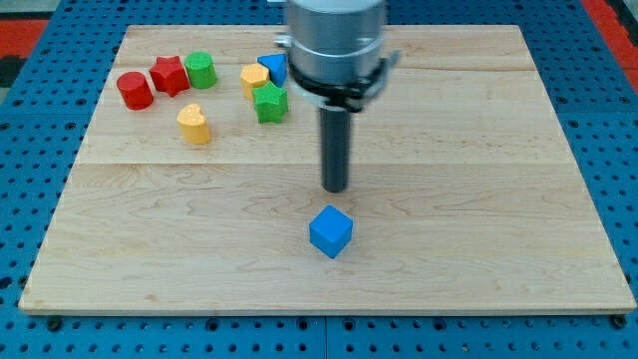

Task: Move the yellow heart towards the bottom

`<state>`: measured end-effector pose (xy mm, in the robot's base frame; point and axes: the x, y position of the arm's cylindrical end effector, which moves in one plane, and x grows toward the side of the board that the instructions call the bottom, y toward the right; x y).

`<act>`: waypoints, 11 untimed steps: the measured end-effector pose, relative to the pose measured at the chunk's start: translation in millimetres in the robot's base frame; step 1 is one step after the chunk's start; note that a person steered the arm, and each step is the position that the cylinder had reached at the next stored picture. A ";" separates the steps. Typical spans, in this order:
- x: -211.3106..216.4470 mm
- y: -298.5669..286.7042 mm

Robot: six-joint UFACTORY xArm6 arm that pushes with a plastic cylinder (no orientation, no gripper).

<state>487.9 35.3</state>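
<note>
The yellow heart point(194, 125) lies on the wooden board point(478, 199) in its upper left part. My tip point(336, 188) is well to the heart's right and a little lower, near the board's middle. It stands just behind the blue cube point(331, 231) and touches no block.
At the upper left lie a red cylinder point(134, 90), a red star point(169, 75) and a green cylinder point(200, 70). Right of the heart are a yellow block point(253, 79), a green star point(269, 102) and a blue block point(274, 67) partly behind the arm.
</note>
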 end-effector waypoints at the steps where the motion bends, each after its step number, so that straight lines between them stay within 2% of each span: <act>1: 43.8 22.3; 2: 37.3 -38.4; 3: 15.7 2.5; 5: -139.4 -122.9; 6: -136.6 -205.1; 7: -135.9 -205.8; 9: -60.7 -210.8; 10: -53.0 -249.4; 11: -47.5 -260.6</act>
